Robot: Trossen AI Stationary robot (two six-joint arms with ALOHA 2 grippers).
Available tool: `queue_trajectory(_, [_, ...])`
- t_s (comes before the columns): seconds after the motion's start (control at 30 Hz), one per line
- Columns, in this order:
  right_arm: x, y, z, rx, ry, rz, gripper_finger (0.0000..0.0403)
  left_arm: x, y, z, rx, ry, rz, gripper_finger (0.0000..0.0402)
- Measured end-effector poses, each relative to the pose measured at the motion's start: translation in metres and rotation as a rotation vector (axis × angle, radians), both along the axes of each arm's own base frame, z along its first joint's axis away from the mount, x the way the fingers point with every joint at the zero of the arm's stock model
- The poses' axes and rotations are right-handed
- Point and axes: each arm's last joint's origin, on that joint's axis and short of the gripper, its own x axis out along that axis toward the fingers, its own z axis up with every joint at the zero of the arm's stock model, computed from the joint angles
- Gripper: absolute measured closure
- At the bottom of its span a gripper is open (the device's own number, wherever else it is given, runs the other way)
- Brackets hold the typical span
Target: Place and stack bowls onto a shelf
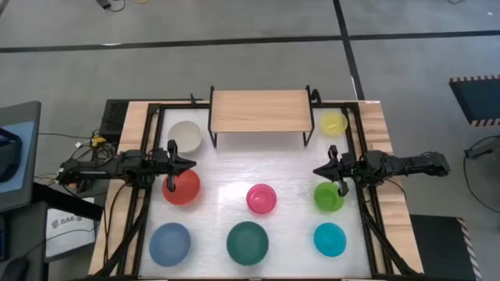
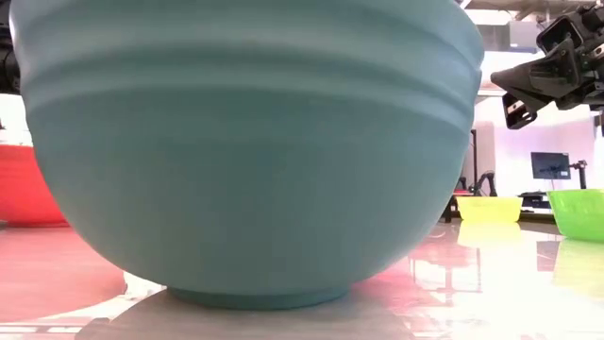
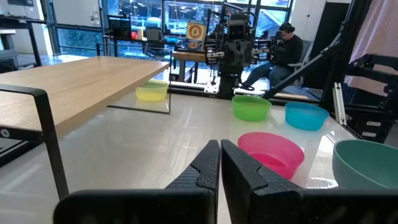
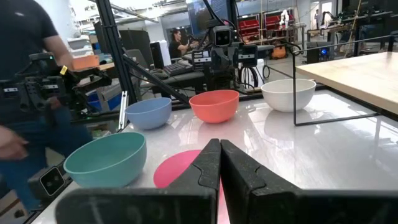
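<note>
The shelf stands bare at the worktop's far edge, white bowl and yellow bowl just beside its two ends. The other six bowls sit in two rows nearer the front. The left tool hangs closed and empty above the red bowl; the right tool (also closed, holding nothing) hovers by the lime bowl. Risk: a thin plastic rim may slip from the fingers, or a carried bowl could clip the shelf's edge and knock it askew.

The shelf stands at the back of the table. One bowl sits left of the shelf, another bowl right, six more bowls in front.
</note>
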Motion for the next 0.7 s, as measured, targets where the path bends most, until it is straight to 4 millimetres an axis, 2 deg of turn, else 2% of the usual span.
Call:
queue_trajectory(0.4, [0.0, 0.0, -0.0001, 0.0, 0.0, 0.0, 0.0365, 0.0, 0.0, 0.0001, 0.001, 0.0, 0.0, 0.0401])
queue_trajectory(0.47, [0.0, 0.0, 0.0, 0.0, 0.0, 0.0, 0.0365, -0.0001, 0.0004, 0.0002, 0.089, 0.011, 0.018, 0.0401])
queue_trajectory(0.6, [0.0, 0.0, 0.0001, 0.0, -0.001, 0.0, 0.0365, -0.0005, 0.0022, 0.0013, 0.399, 0.056, 0.101, 0.0401])
queue_trajectory(0.7, [0.0, 0.0, 0.0, 0.0, 0.0, 0.0, 0.0365, -0.0006, 0.0028, 0.0013, 0.564, 0.09, 0.13, 0.0401])
